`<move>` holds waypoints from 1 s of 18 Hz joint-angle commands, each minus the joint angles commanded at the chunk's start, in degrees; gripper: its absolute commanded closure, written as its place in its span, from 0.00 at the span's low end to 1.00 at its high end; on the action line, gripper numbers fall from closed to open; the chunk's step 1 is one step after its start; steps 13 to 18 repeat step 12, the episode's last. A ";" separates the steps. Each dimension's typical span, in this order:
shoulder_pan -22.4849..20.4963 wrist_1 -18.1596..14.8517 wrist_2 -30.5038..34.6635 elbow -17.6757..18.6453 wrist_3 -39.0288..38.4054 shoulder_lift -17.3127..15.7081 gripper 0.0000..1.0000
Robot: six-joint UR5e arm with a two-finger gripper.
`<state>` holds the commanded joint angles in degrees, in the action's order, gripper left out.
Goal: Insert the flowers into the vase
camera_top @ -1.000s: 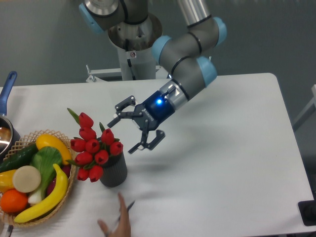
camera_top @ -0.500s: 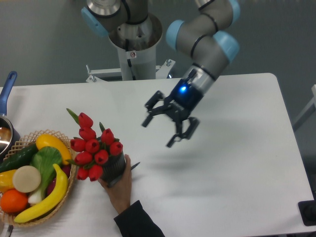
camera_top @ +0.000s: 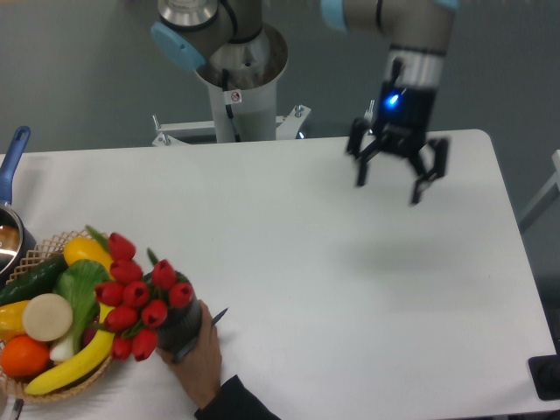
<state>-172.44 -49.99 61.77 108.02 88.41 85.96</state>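
Note:
The flowers (camera_top: 138,295), red tulip buds with green leaves, stand in the dark ribbed vase (camera_top: 178,328) near the table's front left. A person's hand (camera_top: 200,360) grips the vase from the front. My gripper (camera_top: 391,185) hangs far off at the back right, above the table, fingers spread open and empty.
A wicker basket (camera_top: 35,254) with a banana, cucumber, orange and other produce sits at the left edge, touching the flowers. A blue-handled pot (camera_top: 10,171) pokes in at the far left. The arm's base column (camera_top: 238,83) stands behind the table.
My gripper has swung from beside the flowers up and to the back right, staying open. A hand came in, took the vase and slid it with the flowers to the front left.

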 joint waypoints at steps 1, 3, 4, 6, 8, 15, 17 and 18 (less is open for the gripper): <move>-0.09 -0.98 2.11 -0.44 1.48 -0.62 0.00; -0.27 -3.61 6.50 -0.88 6.22 -1.76 0.00; -0.53 -5.97 8.70 -1.58 8.86 -2.11 0.00; -0.53 -10.98 11.95 -3.95 13.17 -2.12 0.00; -1.14 -15.55 14.68 -6.06 16.77 -2.03 0.00; -3.86 -22.95 15.05 -8.53 22.24 -2.03 0.00; -3.86 -22.95 15.05 -8.53 22.24 -2.03 0.00; -3.86 -22.95 15.05 -8.53 22.24 -2.03 0.00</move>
